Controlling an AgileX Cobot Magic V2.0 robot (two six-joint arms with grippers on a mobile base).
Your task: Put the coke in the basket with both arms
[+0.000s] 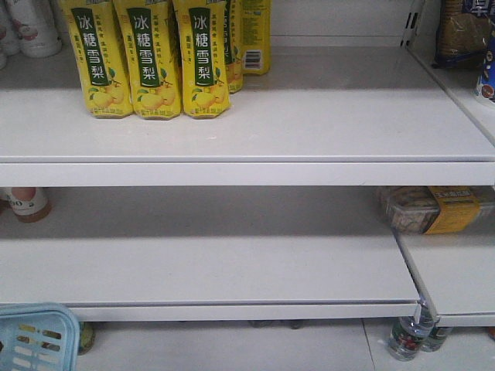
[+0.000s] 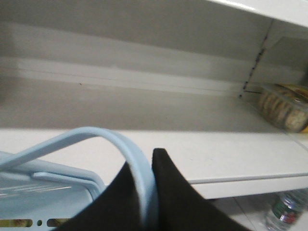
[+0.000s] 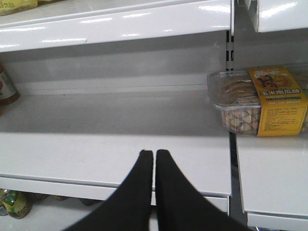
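The light blue basket (image 1: 35,336) shows at the bottom left corner of the front view, in front of the lower shelf. In the left wrist view its curved handle (image 2: 122,147) runs between the black fingers of my left gripper (image 2: 147,168), which is shut on it; the basket's rim (image 2: 53,180) hangs below left. My right gripper (image 3: 154,154) is shut with nothing between its fingers, hovering before the front edge of the lower shelf (image 3: 115,159). The coke is out of view in all frames.
Yellow pear-drink cartons (image 1: 155,58) stand on the upper shelf. A clear biscuit box with a yellow label (image 3: 260,103) lies on the lower shelf at right. A bottle (image 1: 27,202) stands at far left, and water bottles (image 1: 406,336) sit on the floor below.
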